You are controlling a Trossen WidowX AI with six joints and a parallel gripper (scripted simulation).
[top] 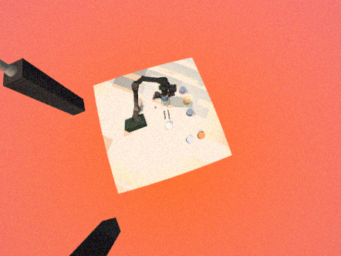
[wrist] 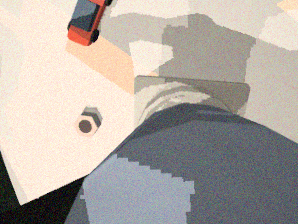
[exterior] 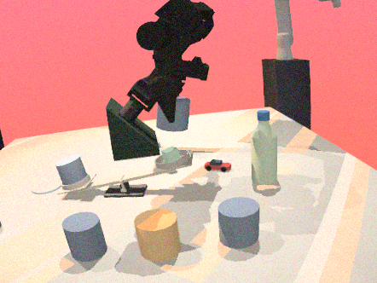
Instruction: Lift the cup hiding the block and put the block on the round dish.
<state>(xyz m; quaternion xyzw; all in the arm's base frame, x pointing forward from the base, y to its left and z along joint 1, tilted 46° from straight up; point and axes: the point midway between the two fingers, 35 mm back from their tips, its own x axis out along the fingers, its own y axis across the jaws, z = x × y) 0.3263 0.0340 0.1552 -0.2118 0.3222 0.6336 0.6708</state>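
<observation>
Pincer (exterior: pixel 172 112) clamped on one cup (exterior: pixel 173 114), held mid-air over far pan. Second cup (exterior: pixel 72 170) sits on near-left pan. One pale-green block (exterior: pixel 171 154) exposed. Fingertips mostly hidden behind cup; dish unclear.

backdrop: flat coral-red | table (exterior: pixel 324 205): cream, tan-grey patches | dark post (exterior: pixel 287 89) behind

A large blue-grey cup (wrist: pixel 200 189) fills the lower right, seen from very close, with a lighter patch on its near side. Beyond it lies the pale counter (wrist: pixel 40 110), crossed by grey shadows. A small red toy car (wrist: pixel 89 10) sits at upper left. A small grey nut (wrist: pixel 87 123) lies left of the cup.
</observation>
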